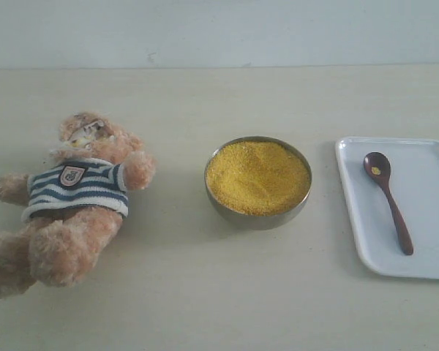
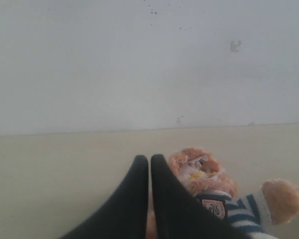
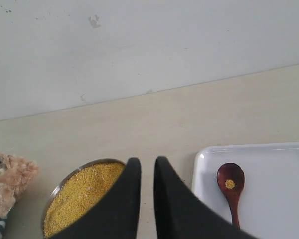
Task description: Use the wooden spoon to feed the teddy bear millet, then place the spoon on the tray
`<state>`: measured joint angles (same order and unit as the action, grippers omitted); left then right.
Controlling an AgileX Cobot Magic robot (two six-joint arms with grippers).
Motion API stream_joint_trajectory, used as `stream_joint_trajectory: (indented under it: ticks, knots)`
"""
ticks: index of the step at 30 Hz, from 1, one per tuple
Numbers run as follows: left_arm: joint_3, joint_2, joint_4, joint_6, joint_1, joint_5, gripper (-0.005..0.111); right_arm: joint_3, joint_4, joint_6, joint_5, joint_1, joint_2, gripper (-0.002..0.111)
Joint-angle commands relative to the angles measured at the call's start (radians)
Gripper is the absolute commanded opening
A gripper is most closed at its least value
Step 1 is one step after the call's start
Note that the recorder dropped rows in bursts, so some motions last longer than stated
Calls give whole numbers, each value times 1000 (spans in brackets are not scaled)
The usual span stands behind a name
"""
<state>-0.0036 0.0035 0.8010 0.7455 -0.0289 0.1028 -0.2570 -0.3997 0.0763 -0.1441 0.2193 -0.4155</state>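
Note:
The teddy bear point(image 1: 73, 197) lies on its back at the left of the table, with yellow grains on its muzzle. The millet point(image 1: 257, 175) fills a round metal bowl point(image 1: 260, 219) in the middle. The wooden spoon point(image 1: 388, 201) lies on the white tray point(image 1: 424, 241) at the right, bowl end toward the wall, a few grains in it. Neither gripper appears in the exterior view. My left gripper point(image 2: 149, 159) is shut and empty, with the bear's head point(image 2: 199, 172) just beyond it. My right gripper point(image 3: 148, 162) stands slightly open and empty, between the millet point(image 3: 82, 191) and the tray point(image 3: 274, 199) holding the spoon point(image 3: 230, 186).
A pale wall runs along the back edge of the beige table. The tray reaches past the right edge of the exterior view. Bare tabletop lies between bear and bowl and along the front.

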Motion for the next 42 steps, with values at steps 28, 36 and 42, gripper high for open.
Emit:
stream_joint_trajectory:
  ticks: [28, 36, 42]
  knots:
    - [4, -3, -774, -855, -1, 148, 4, 3, -14, 3, 16, 2, 4, 9]
    - [4, -3, -729, -745, -1, 170, 4, 3, -14, 3, 16, 2, 4, 9]
    - [4, -3, -729, -745, -1, 170, 4, 3, -14, 3, 16, 2, 4, 9]
